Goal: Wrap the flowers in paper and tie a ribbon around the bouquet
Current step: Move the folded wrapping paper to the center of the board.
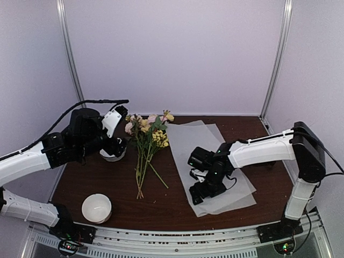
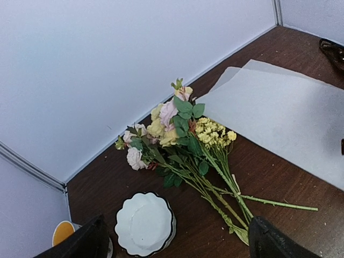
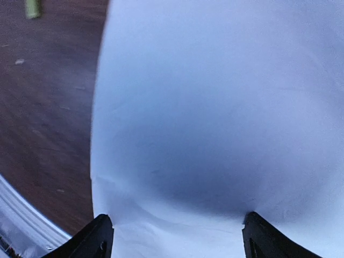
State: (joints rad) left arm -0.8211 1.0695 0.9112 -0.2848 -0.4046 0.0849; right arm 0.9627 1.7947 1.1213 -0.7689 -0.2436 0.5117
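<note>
Top view: a round white ceramic bowl (image 1: 97, 208), showing only its white inside, stands near the front left corner of the dark brown table (image 1: 107, 183). The pink and yellow flowers (image 1: 146, 137) lie between a scalloped white bowl (image 1: 113, 156) and the translucent white paper sheet (image 1: 185, 140).

Left wrist view: the left gripper (image 2: 177, 248) hangs tilted above the scalloped bowl (image 2: 145, 223), fingers wide and holding nothing, with flowers (image 2: 177, 134) and paper (image 2: 279, 118) beyond.

Right wrist view: the right gripper (image 3: 180, 239), spread wide and holding nothing, hangs low over the paper (image 3: 215, 107), with bare table left of its edge.
</note>
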